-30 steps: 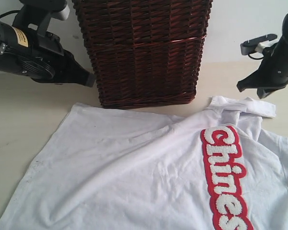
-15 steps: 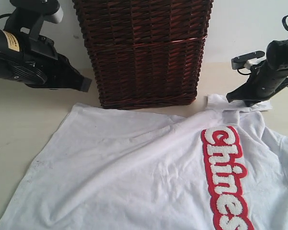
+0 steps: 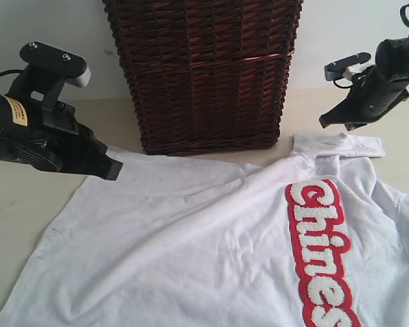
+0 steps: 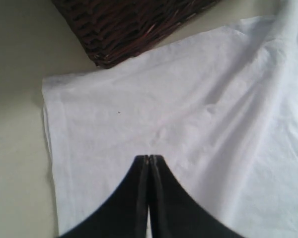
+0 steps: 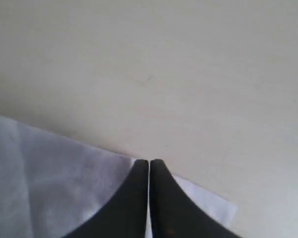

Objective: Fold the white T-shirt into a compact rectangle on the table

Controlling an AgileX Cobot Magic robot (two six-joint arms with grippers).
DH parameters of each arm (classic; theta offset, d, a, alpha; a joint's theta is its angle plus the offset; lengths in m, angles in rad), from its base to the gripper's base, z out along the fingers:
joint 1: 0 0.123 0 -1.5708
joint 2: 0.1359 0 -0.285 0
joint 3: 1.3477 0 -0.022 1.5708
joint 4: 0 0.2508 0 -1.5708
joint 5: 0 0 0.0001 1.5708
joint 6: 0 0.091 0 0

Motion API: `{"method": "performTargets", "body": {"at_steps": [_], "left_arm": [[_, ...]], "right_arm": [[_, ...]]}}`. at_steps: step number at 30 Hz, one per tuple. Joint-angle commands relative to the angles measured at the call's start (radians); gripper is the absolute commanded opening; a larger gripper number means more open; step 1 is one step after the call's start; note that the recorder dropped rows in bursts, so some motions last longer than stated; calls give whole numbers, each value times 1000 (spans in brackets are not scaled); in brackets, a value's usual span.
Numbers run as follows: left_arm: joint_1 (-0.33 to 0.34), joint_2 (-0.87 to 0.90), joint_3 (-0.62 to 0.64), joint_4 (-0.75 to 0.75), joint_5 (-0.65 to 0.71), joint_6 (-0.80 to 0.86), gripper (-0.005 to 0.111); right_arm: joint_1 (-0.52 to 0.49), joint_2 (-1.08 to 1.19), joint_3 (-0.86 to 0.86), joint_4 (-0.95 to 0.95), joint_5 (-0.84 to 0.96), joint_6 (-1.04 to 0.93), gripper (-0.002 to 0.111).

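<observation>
A white T-shirt [image 3: 191, 245] lies spread out flat on the pale surface [image 3: 27, 197], in front of a dark brown wicker basket [image 3: 204, 75]. The basket stands toward the back of the surface, and one corner of the shirt lies just beside the bottom of it. A red band with fuzzy white letters [image 3: 320, 252] runs across the shirt. The cloth has a few soft wrinkles. One short sleeve [image 3: 337, 145] sticks out toward the back, on the right side.

The left pincer [image 3: 112, 170] is closed tight, with nothing between its two tips. It is over the shirt's corner near the basket. The right pincer [image 3: 325, 122] is closed too, and it holds nothing. It is just above the end of that sleeve. Neither pincer touches the cloth.
</observation>
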State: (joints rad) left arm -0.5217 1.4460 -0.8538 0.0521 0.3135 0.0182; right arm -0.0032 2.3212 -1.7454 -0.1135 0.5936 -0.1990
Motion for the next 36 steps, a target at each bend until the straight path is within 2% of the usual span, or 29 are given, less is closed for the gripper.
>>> {"method": "performTargets", "body": {"at_steps": [1, 3, 4, 8, 11, 14, 19, 25, 27, 31, 36], "left_arm": [[-7, -17, 4, -8, -4, 4, 0], [-7, -29, 4, -8, -2, 4, 0], [-7, -39, 4, -8, -2, 4, 0], [-24, -94, 28, -8, -22, 4, 0], [-38, -142, 61, -10, -54, 4, 0], [-38, -179, 86, -12, -72, 4, 0], [-38, -188, 98, -12, -82, 2, 0], [-38, -188, 98, -12, -82, 2, 0], [-38, -188, 98, -12, -82, 2, 0], [-38, -188, 98, -12, -82, 2, 0], [-38, -188, 98, -12, -82, 2, 0]], "right_arm": [[3, -40, -33, 27, 126, -153, 27], [3, -41, -47, 21, 190, -222, 41], [2, -41, -51, 22, 215, -266, 43], [20, -38, -51, 114, 301, -477, 42], [39, -27, -47, 124, 314, -539, 42], [57, -18, -47, 63, 282, -526, 42], [61, 13, -47, -52, 190, -369, 41], [61, 65, -47, -159, 198, -323, 41], [61, 69, -47, -184, 196, -323, 34], [61, 69, -66, -201, 196, -323, 1], [61, 69, -105, -197, 147, -275, 0]]}}
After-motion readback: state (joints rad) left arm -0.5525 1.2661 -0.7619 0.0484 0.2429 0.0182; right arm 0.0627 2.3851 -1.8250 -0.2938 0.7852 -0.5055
